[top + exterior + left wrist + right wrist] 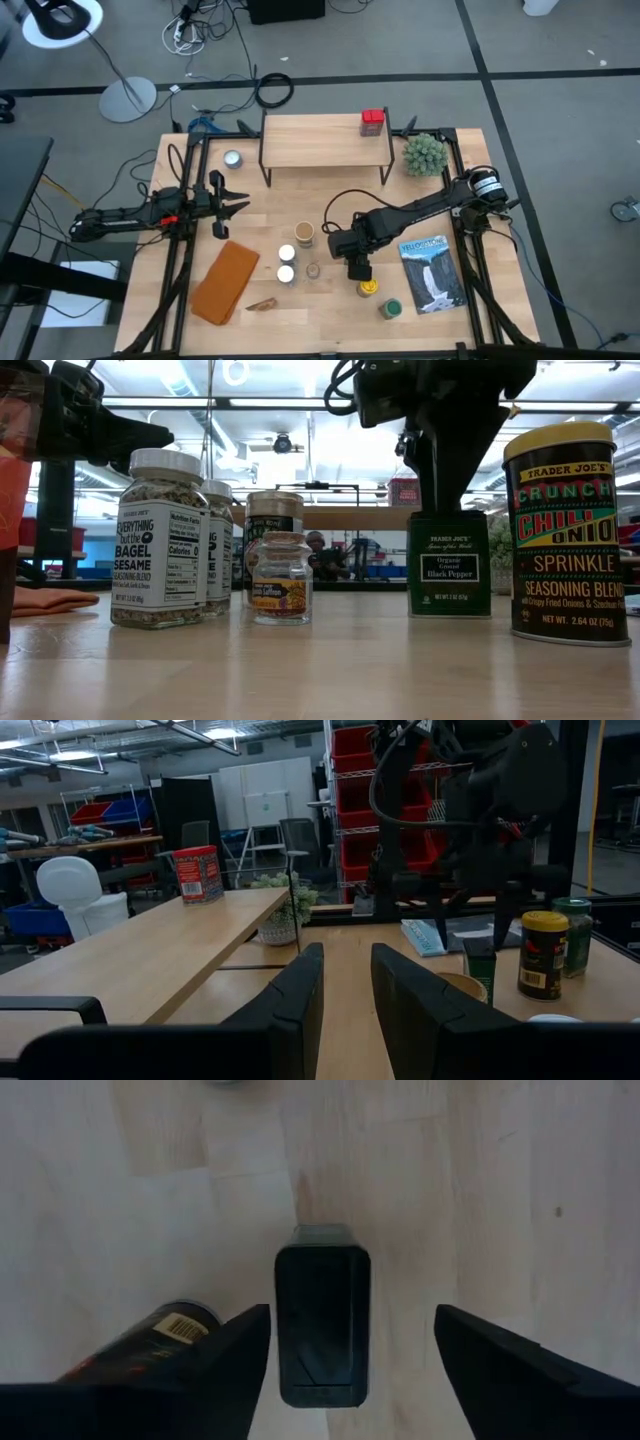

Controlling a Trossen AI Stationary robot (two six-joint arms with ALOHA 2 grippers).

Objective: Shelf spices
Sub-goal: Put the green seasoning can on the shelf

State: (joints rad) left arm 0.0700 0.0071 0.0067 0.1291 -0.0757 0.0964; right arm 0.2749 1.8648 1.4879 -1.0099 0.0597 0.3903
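Pepper tin (pixel 322 1325) stands between the right gripper's (pixel 350 1355) open fingers, untouched.

Robotics lab or workshop, not home. Wooden worktable (pixel 330 310) framed by black metal rails, two dark robot arms mounted at sides. Grey carpet tile floor (pixel 560 110) around table, loose cables (pixel 200 30) and coiled black cord (pixel 274 90) lying on it, white lamp stand base (pixel 127 98) nearby. Room beyond: red storage bins on wire racks (pixel 362 795), blue bins (pixel 120 812), workbenches, white cabinets (pixel 265 792), exposed ceiling with strip lights (pixel 300 405). Person seated far behind table (pixel 318 552).
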